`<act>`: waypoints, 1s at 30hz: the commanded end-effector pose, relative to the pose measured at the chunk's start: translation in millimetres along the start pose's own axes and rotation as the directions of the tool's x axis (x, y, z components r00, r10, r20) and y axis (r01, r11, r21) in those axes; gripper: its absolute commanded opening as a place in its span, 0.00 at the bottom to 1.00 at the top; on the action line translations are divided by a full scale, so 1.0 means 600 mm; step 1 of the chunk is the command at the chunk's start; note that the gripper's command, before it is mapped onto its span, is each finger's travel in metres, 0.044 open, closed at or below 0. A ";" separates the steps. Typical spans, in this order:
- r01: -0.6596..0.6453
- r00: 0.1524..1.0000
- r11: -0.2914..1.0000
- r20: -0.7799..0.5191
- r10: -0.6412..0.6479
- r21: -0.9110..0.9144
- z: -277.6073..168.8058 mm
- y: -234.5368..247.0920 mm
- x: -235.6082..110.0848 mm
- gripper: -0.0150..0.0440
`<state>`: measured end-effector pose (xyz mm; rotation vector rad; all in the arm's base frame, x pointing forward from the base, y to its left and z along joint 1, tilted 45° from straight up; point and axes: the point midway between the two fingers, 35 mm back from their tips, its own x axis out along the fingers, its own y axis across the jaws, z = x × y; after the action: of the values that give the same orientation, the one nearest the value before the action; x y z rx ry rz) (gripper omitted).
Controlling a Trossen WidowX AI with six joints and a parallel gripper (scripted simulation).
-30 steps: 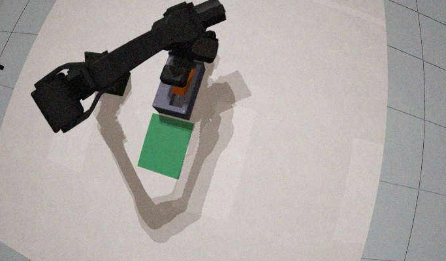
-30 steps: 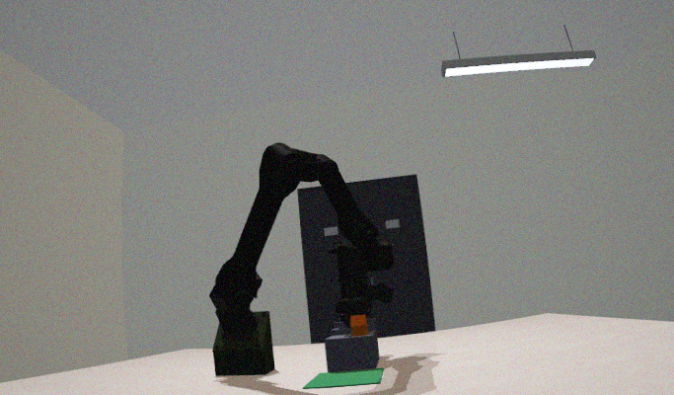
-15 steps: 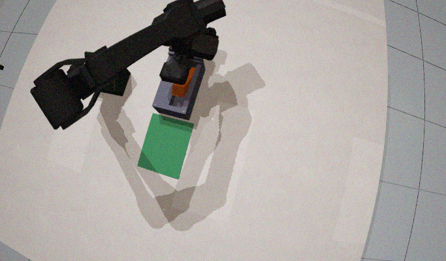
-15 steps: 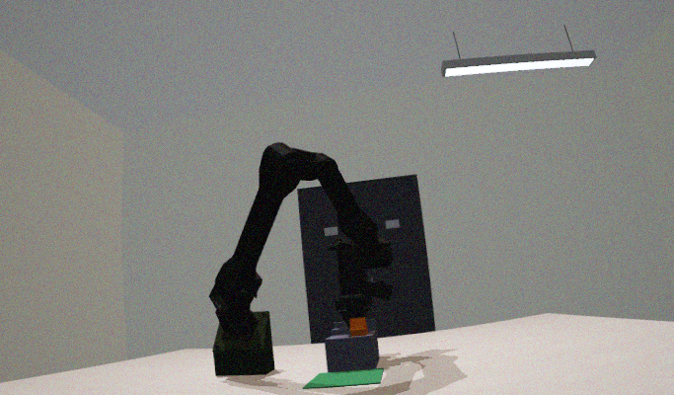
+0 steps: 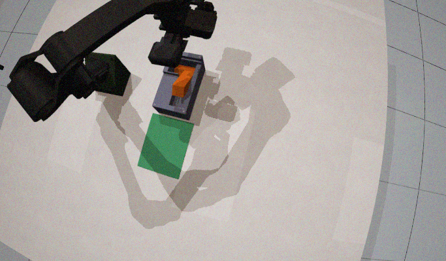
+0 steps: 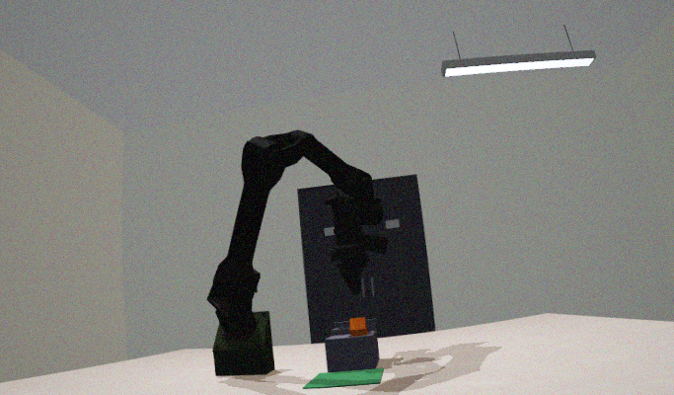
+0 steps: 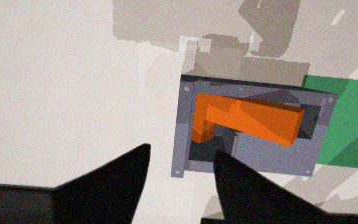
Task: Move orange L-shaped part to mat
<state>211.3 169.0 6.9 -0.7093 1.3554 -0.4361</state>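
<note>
The orange L-shaped part [image 5: 187,78] [image 6: 358,326] [image 7: 260,122] sits tilted in the grey tray [image 5: 162,94] [image 6: 351,353] [image 7: 280,155]. Its L-shaped end is low in the pocket at the tray's far end from the mat. Its straight end, nearer the green mat [image 5: 160,137] [image 6: 341,379] [image 7: 355,105], is raised above the tray's top. My gripper [image 6: 356,291] [image 7: 182,154] is partly open and empty, well above the tray. In the wrist view its fingertips lie on the side of the L-shaped end. In the top view my gripper's body hides a tray corner.
The mat lies flat on the table [image 5: 301,163], just beyond the tray's short side. The arm's dark base block [image 5: 116,76] [image 6: 243,355] stands left of the tray in the top and exterior views. Arm shadows cross the mat and table.
</note>
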 end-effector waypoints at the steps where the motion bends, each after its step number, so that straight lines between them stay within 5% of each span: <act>1: 0.014 1.000 1.000 -0.024 -0.014 0.001 -0.006 -0.007 -0.002 0.56; 26: 0.001 1.000 1.000 -0.002 -0.001 0.001 -0.001 -0.003 -0.006 0.56; 30: 0.002 1.000 0.990 -0.004 -0.002 -0.139 0.002 -0.014 -0.006 0.73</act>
<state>210.5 169.2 11.4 -0.7571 1.3766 -0.3999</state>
